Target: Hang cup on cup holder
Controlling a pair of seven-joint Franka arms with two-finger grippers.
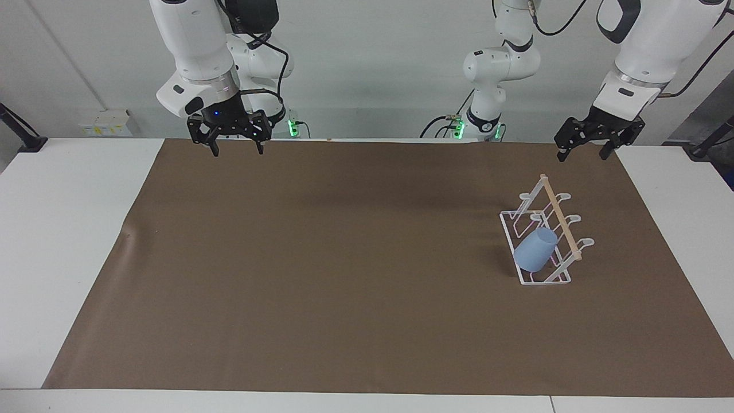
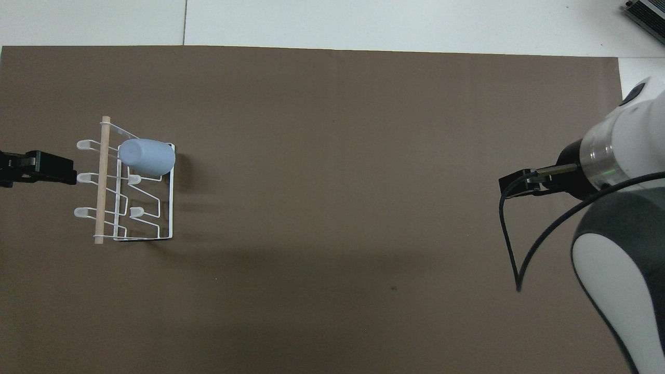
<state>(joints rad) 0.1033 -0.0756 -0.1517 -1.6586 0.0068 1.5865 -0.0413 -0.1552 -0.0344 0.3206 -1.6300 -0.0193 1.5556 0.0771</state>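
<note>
- The cup (image 1: pixel 536 250) sits tipped on a prong of the cup holder (image 1: pixel 565 280), below the left gripper (image 1: pixel 584 150).
- The hanging looks done; I think nothing is left but to move away.
- The left gripper is up in the air, open and empty.
- The right gripper (image 1: pixel 234 148) waits open over the brown mat's (image 1: pixel 321 275) edge, well apart from the cup.
- The surface (image 1: pixel 63 229) has lots of room.
</note>
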